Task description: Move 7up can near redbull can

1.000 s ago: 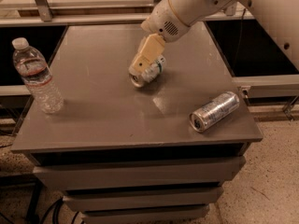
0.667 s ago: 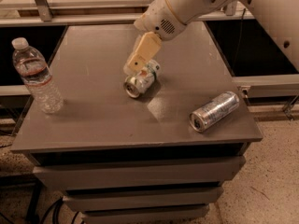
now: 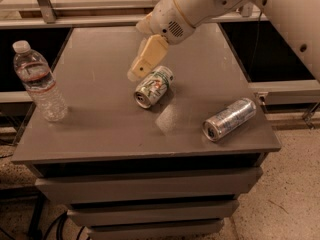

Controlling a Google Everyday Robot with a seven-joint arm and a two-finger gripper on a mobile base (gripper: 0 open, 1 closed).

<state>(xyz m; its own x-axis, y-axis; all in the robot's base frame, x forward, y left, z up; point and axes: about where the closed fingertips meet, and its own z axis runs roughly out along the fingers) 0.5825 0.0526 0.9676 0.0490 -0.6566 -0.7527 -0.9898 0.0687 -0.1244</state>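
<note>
We take this for a lab or robot test room: a plain grey desk (image 3: 100, 129) with shallow drawers (image 3: 150, 190) stands on a speckled hard floor (image 3: 292, 204). Cables (image 3: 47, 223) trail beneath it (lower left), and bare metal shelving (image 3: 285, 87) runs behind. A white robot arm (image 3: 210, 4) reaches over the desk, its gripper (image 3: 139, 69) just beside the 7up can (image 3: 154, 86).
</note>
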